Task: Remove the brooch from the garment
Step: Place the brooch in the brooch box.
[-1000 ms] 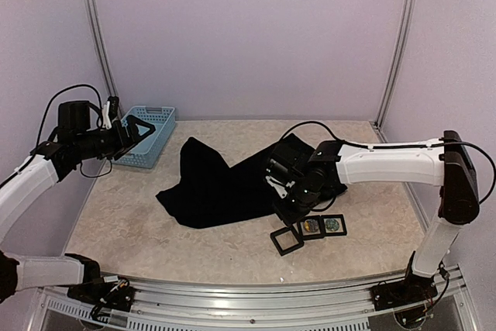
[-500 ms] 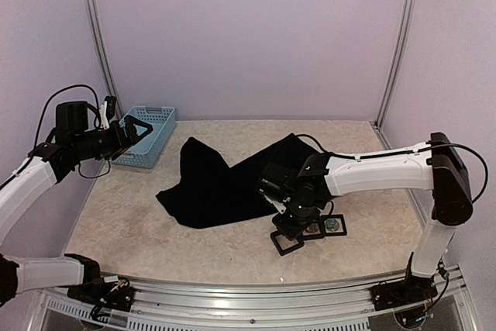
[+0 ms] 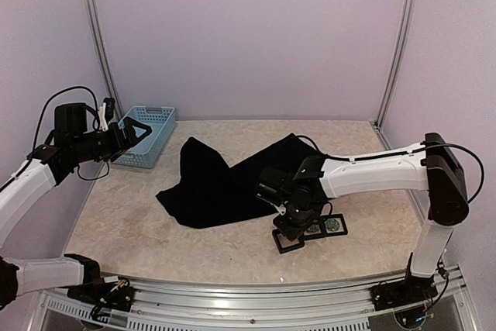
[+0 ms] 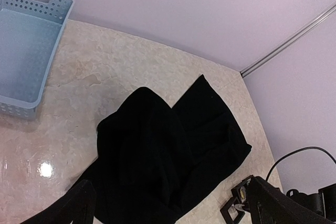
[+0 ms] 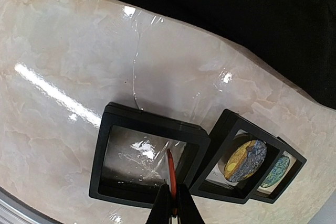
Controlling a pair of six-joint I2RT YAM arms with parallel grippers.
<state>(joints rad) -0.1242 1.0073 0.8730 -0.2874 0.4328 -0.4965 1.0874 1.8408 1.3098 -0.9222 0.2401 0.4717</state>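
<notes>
Lab: walled robot test table (image 3: 139, 230)

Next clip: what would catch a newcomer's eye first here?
A large floppy black fabric garment sprawls across the table. At its near right edge, the right gripper hangs shut over an empty black square frame, a thin red sliver between its fingertips. At far left, the open left gripper hovers by a light-blue plastic basket.

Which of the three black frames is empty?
The leftmost frame in the right wrist view, beneath the right gripper. The middle frame and far frame hold round pieces.
</notes>
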